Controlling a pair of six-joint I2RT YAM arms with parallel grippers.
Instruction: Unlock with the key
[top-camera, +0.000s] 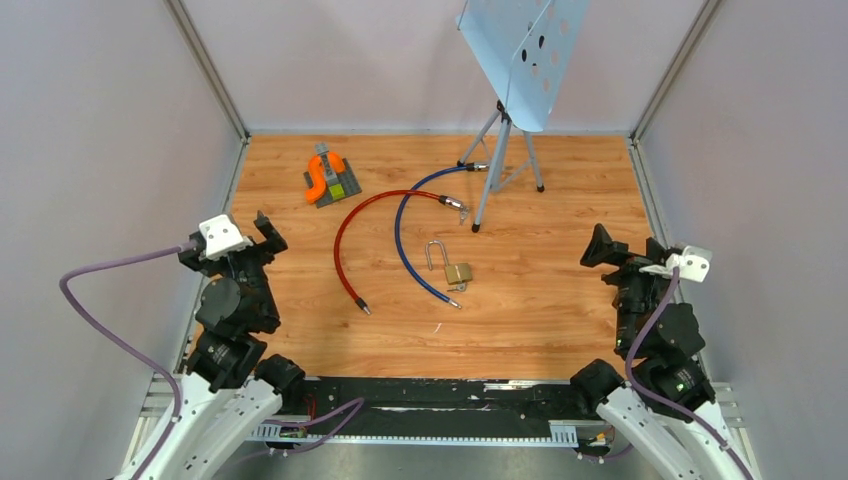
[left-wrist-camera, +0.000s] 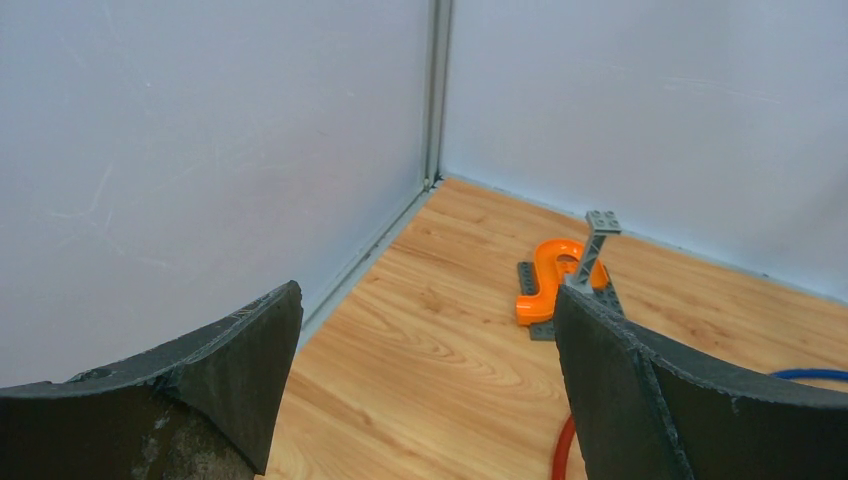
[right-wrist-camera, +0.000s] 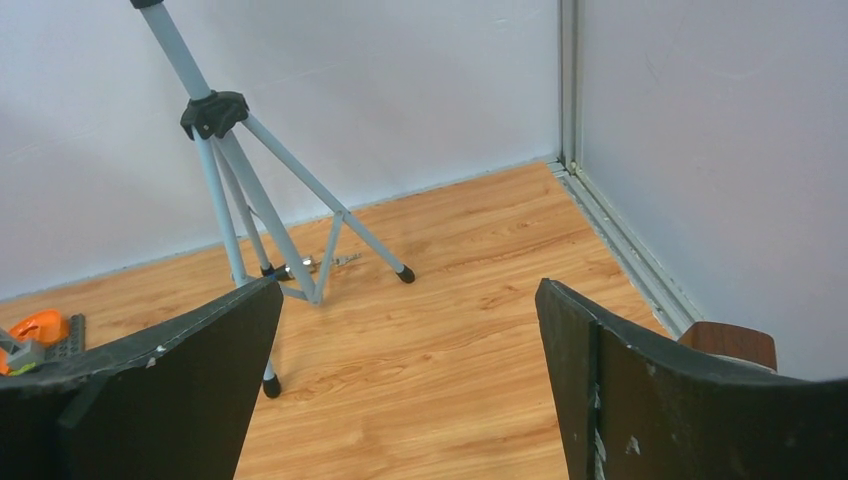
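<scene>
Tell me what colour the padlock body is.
The padlock body is brass-gold; it shows best in the top external view.

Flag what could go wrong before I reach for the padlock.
The brass padlock lies loose beside the end of the blue cable: closing on it could drag the cable too. What may be the key below it is tiny and unclear, so a grasp could miss. The legs of the music stand stand just beyond; a wide reach might knock them.
</scene>
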